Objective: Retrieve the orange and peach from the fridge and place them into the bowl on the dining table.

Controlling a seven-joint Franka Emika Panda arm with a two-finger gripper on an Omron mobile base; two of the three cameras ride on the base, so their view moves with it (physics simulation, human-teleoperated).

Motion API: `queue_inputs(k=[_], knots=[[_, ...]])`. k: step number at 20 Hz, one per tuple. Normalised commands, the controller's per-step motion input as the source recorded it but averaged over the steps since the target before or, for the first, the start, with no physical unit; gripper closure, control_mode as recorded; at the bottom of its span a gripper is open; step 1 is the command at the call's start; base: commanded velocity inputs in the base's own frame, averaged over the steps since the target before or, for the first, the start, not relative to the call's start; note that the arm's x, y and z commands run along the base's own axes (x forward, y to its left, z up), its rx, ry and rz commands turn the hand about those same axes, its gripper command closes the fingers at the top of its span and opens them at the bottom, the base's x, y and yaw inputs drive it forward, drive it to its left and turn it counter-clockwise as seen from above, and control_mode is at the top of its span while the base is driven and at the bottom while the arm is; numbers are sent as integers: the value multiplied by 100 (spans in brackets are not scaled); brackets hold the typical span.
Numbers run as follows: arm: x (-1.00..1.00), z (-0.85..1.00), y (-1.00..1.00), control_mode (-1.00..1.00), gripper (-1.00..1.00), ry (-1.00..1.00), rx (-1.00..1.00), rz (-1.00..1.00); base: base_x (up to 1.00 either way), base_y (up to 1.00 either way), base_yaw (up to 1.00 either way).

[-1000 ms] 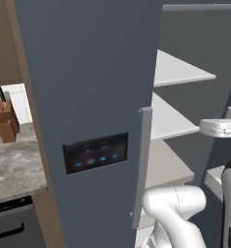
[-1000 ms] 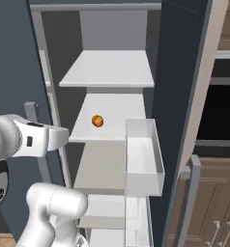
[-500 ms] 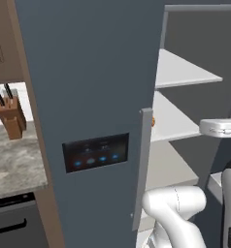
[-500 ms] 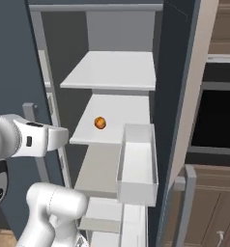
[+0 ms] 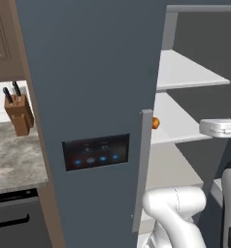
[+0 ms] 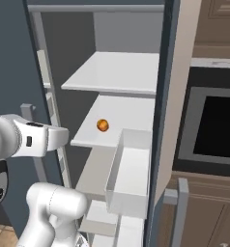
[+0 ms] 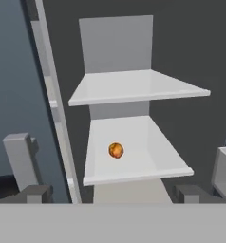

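Observation:
The slate-blue fridge (image 5: 88, 72) has its left door shut, its dark panel (image 5: 95, 152) lit blue, and its right door (image 6: 171, 96) swung open. One small round orange-coloured fruit (image 7: 116, 150) lies on the middle pale shelf (image 7: 148, 166), also seen as the fruit (image 6: 103, 125) and, half behind the door handle, the fruit (image 5: 156, 123). Whether it is the orange or the peach I cannot tell. My gripper (image 7: 114, 193) is open and empty, in front of the fridge opening and short of that shelf. The bowl and the dining table are out of view.
A white door bin (image 6: 129, 178) sticks out from the open door, just right of the shelves. The long grey handle (image 5: 142, 169) runs down the shut door. A knife block (image 5: 18, 114) stands on the marble counter (image 5: 10, 160) to the left. A black oven (image 6: 216, 128) is on the right.
Both base views have shifted, so the cameras have moved and the fridge opening now looks nearer. The fruit stays on its shelf and the gripper stays open.

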Motion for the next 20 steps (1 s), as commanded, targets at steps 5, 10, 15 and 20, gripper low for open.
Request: queue_inputs(k=[5,10,15,20], knots=[[0,0,0,100,-100,0,0,0,49,-6,10],[6,0,0,-100,-100,1,0,0,12,0,0],[1,0,-1,-100,-100,1,0,-2,0,0,0],[-24,0,-17,-100,-100,11,0,-9,0,0,0]])
